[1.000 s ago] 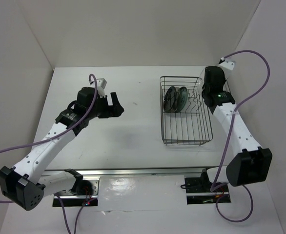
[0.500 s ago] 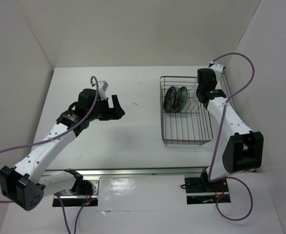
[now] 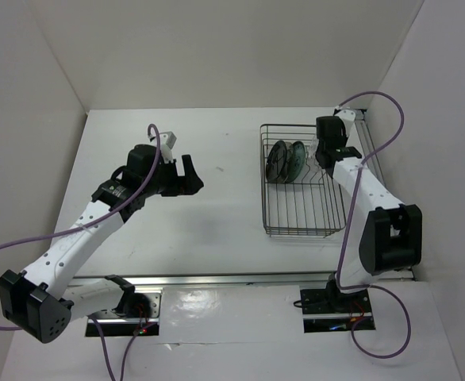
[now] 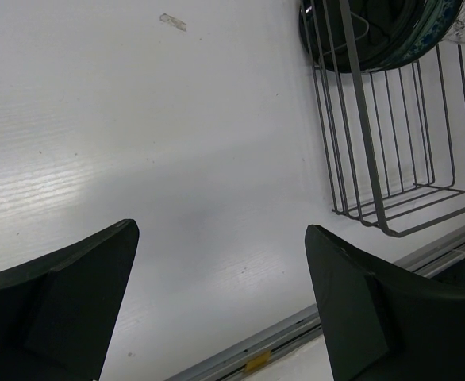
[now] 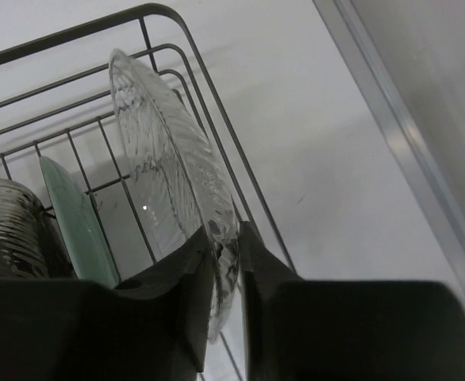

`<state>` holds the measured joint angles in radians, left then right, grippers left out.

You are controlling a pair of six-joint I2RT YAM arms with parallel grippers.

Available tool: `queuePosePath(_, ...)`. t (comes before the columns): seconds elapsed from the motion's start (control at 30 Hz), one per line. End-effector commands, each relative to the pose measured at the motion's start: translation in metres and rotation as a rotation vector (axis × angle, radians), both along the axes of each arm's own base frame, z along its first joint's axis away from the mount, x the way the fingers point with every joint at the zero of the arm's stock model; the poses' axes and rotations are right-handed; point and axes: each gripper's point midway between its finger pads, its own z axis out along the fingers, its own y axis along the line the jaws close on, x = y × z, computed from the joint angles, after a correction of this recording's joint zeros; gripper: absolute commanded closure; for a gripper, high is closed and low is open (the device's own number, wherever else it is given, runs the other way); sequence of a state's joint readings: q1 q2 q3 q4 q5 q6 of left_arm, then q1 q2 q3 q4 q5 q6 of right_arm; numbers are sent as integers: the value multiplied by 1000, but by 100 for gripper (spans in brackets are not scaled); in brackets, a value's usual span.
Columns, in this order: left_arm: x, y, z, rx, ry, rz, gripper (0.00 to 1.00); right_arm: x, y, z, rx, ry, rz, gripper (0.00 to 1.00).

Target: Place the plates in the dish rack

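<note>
— Right wrist view: why is the glass plate (image 5: 169,159) on edge?
— So it slots between the dividers of the rack (image 3: 304,210). The right gripper (image 5: 224,240) is clamped on its rim, inside the rack's far end.
— Left gripper (image 4: 220,234)?
— Wide apart, empty, off beside the rack.

The right gripper (image 5: 226,243) pinches the lower rim of the clear glass plate (image 5: 169,163) between its two dark fingers (image 5: 177,309), one on each face, and the plate stands on edge, leaning a little, inside a rounded corner of the dish rack (image 5: 82,30). Just left of it a teal plate (image 5: 74,218) stands on edge among the wires, and a dark glossy plate (image 5: 10,230) stands beside that at the left border. Beyond the rack lies the white table (image 5: 296,119), with a pale metal strip (image 5: 391,135) running along its right side.
</note>
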<state>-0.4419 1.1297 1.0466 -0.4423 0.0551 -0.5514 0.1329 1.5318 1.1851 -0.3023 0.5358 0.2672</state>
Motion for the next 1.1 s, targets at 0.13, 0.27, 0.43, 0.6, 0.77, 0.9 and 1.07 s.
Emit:
queuePosePath(0.13,-2,-4,11,-25,-36,-26,0,3,-4,-2,-22,-18,-32,42)
queuePosePath(0.27,-2,-4,11,-25,-36,-26,0,4,-5,5,-20,-29,-48,28)
queuePosePath(0.43,0,-3,8,-16,-30,-17,0,4,-2,37,1,-99,-61,0)
queuePosePath(0.6,5,4,6,11,-31,20,0,-7,5,87,53,-179,-19,0)
queuePosePath(0.77,5,8,17,38,-47,23,0,-38,37,118,107,-210,97,0)
queuePosePath(0.9,0,22,37,93,-79,38,0,-84,62,110,97,-157,179,0)
queuePosePath(1.07,-11,48,54,157,-136,109,0,-141,65,121,172,-207,240,0)
